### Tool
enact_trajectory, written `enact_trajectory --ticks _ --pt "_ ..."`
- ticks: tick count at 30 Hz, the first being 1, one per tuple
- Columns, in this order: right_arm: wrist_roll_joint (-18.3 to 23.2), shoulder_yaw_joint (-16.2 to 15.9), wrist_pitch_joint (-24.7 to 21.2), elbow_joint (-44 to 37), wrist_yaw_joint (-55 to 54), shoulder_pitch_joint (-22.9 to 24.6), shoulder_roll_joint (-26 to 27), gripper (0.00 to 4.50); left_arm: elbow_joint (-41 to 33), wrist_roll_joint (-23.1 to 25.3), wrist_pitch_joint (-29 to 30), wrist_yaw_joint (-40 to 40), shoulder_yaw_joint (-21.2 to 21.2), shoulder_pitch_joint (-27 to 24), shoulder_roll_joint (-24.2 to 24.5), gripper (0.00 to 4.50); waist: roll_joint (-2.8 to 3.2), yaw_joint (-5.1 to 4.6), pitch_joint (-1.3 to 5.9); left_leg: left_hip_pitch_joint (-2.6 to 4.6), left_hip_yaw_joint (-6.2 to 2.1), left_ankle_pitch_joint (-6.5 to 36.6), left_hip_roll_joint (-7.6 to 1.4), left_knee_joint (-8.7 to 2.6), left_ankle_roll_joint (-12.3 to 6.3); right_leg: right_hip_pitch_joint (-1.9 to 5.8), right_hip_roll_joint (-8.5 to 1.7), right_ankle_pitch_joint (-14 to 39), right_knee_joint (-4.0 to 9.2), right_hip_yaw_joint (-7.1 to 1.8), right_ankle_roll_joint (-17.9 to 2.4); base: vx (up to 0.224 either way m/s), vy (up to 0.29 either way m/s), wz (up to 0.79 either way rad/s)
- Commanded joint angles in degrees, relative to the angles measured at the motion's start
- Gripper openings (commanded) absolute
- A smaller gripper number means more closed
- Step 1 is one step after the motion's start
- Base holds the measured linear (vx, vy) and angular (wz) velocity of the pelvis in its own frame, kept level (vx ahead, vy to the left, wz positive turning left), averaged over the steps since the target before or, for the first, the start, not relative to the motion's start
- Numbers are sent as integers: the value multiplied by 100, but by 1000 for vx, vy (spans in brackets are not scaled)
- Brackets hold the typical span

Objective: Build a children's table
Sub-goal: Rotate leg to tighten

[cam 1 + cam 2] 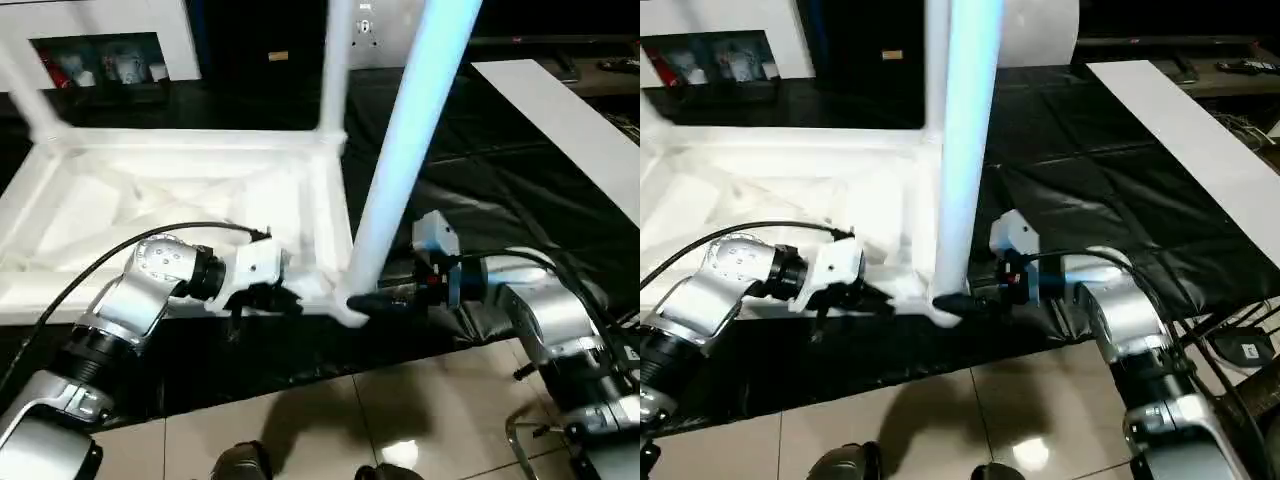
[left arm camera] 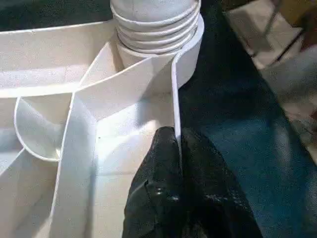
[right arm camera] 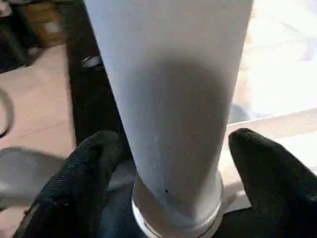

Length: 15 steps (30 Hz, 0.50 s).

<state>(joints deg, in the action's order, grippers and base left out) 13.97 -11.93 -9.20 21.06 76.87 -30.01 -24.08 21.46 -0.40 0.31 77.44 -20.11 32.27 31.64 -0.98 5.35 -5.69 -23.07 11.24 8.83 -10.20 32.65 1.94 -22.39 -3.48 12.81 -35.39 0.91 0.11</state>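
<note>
Inverted table top (image 1: 180,200) on black sheet (image 1: 500,200), near-right corner at sheet's edge. Left gripper (image 2: 178,148) pinched on rim wall. Right gripper (image 3: 173,163) parted, straddling socketed leg (image 1: 400,160), contact unclear.

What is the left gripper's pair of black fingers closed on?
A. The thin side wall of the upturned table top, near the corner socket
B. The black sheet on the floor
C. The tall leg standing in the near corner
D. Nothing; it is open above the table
A. In the left wrist view the left gripper pinches the thin white side wall of the table top, just short of the socket that holds the leg.
</note>
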Motion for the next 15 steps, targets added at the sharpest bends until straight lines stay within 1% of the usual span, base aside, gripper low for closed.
enact_trajectory --ticks 1,2,4,5,6,8,9,10,11,13,15 --pt "62 -74 27 84 167 -84 -73 353 -69 67 -112 253 -263 72 27 0 17 -24 384 221 -98 768 -347 -312 -458 176 -426 -258 291 -169 -1700 0 0 0" --pt "83 -98 17 152 265 -127 -71 335 -62 52 -130 281 -266 83 36 0 16 -22 387 219 -98 741 -343 -308 -465 180 -428 -281 284 -170 -1707 0 0 0" --pt "110 -126 1 181 383 -151 -74 326 -65 44 -140 300 -268 85 45 0 6 -26 383 215 -95 705 -341 -306 -483 178 -430 -298 284 -170 -1713 0 0 0" --pt "115 -130 -3 182 408 -153 -74 308 -66 45 -143 303 -268 85 46 0 8 -23 387 211 -96 675 -341 -301 -499 184 -431 -322 277 -170 -1710 0 0 0" --pt "124 -131 -24 186 477 -158 -69 301 -67 54 -156 315 -263 82 49 0 9 -20 385 213 -94 657 -342 -296 -522 178 -427 -357 274 -171 -1712 0 0 0" --pt "126 -143 -38 195 541 -165 -68 301 -58 61 -167 329 -260 80 54 0 7 -16 387 211 -97 606 -342 -296 -538 181 -430 -388 269 -167 -1713 0 0 0" --pt "124 -161 -46 200 581 -168 -75 275 -49 65 -174 334 -260 80 56 0 9 -15 390 214 -95 585 -342 -292 -548 178 -427 -421 266 -167 -1722 0 0 0" --pt "121 -177 -47 202 612 -168 -80 275 -39 70 -183 340 -261 80 59 0 7 -17 390 212 -92 583 -340 -289 -557 178 -424 -433 265 -167 -1728 0 0 0" --pt "120 -179 -45 208 621 -171 -79 261 -35 71 -185 343 -260 80 60 0 10 -13 389 215 -92 596 -343 -290 -564 175 -425 -418 267 -166 -1734 0 0 0" --pt "118 -191 -47 255 692 -191 -75 261 -6 81 -203 369 -253 84 65 0 9 -9 386 216 -90 614 -342 -291 -558 172 -425 -380 271 -167 -1740 0 0 0" --pt "113 -202 -45 290 741 -203 -66 232 29 91 -218 387 -248 94 70 0 18 -8 382 215 -93 699 -344 -298 -524 172 -429 -260 283 -166 -1737 0 0 0"
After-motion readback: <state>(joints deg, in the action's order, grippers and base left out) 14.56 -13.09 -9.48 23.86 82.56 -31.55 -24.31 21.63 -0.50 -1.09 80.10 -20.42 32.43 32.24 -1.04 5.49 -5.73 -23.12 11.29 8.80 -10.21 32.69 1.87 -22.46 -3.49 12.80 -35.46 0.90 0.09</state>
